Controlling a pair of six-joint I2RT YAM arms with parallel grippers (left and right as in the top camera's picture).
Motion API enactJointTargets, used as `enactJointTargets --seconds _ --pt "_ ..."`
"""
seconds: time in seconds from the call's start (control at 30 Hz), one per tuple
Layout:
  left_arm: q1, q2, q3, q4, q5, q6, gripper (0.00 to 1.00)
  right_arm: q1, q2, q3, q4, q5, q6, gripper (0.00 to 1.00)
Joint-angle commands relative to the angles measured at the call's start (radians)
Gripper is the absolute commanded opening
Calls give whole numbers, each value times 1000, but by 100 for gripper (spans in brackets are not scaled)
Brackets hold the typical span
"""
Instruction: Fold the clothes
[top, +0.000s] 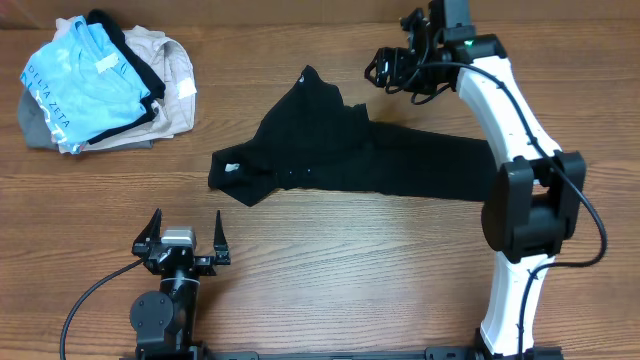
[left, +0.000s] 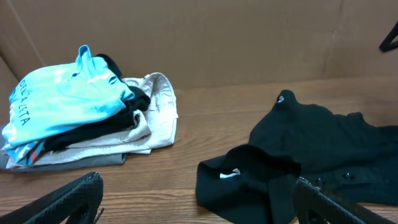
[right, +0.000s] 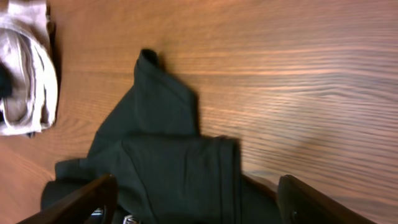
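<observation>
The black T-shirt (top: 340, 150) lies crumpled across the middle of the table, with a small white tag (top: 232, 168) at its left end. It also shows in the left wrist view (left: 298, 162) and in the right wrist view (right: 168, 162). My left gripper (top: 183, 238) is open and empty near the front edge, short of the shirt's left end; its fingers frame the left wrist view (left: 196, 199). My right gripper (top: 388, 68) is open and empty, raised above the table by the shirt's far right part; its fingers spread wide in the right wrist view (right: 196, 199).
A pile of other clothes (top: 100, 85), a light blue lettered shirt on beige and grey garments, sits at the back left; it also shows in the left wrist view (left: 87, 118). A cardboard wall (left: 217, 37) stands behind the table.
</observation>
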Motion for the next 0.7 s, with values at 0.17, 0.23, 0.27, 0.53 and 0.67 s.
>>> enactJointTargets --seconds 0.17,0.23,0.27,0.53,0.67 --pt "5 -11 -4 0 -6 15 100 63 108 3 38 -56 -14 79" --pt "5 -11 -4 0 -6 16 100 74 127 3 50 -48 2 80" --pt "5 -11 -4 0 -6 16 100 76 130 3 55 -45 10 79" --pt "5 -11 -4 0 -6 16 100 83 159 -24 88 -4 24 81" --pt "5 -11 -4 0 -6 16 100 87 164 -54 123 -4 24 81"
